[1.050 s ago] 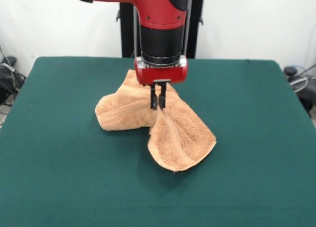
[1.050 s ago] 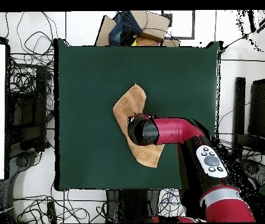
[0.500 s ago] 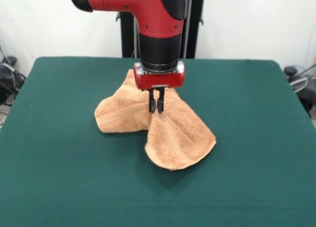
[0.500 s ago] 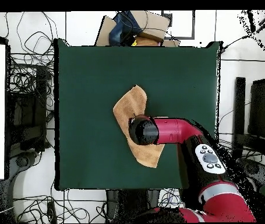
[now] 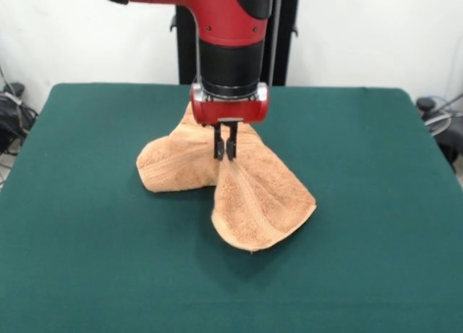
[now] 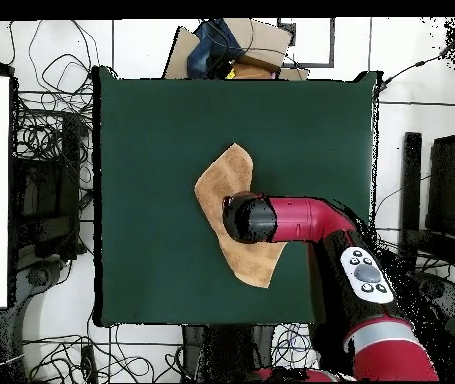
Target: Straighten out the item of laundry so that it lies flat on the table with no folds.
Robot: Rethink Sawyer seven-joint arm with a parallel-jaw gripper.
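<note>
- The gripper (image 5: 223,156) points straight down with its two dark fingers drawn close together, pinching a ridge of the towel (image 5: 253,195) where the cloth peaks.
- From that pinch the cloth fans downward in creases, which suggests the grip is bearing some of the towel's weight, probably to free a fold so it can be drawn open.
- The arm (image 5: 224,51) stands upright over the pinch; in the overhead view it covers the middle of the towel (image 6: 221,185), so the grip itself cannot be seen there.
- The towel lies near the middle of the table (image 5: 87,260), somewhat nearer the far edge in the front view, well clear of every corner.
- It is not flat: two rounded lobes spread from the pinch, one toward the left edge and a larger one toward the near edge, with a third bit showing behind the gripper.
- A woven band runs across the left lobe, and its doubled edge suggests the cloth is folded over on itself there.
- My reading is that the task is at an early stage, as several folds remain.
- Bare green surface lies all round the towel, so there is room to pull it out in any direction.
- A risk is that the small pinch slips off the thick terry when pulled.
</note>
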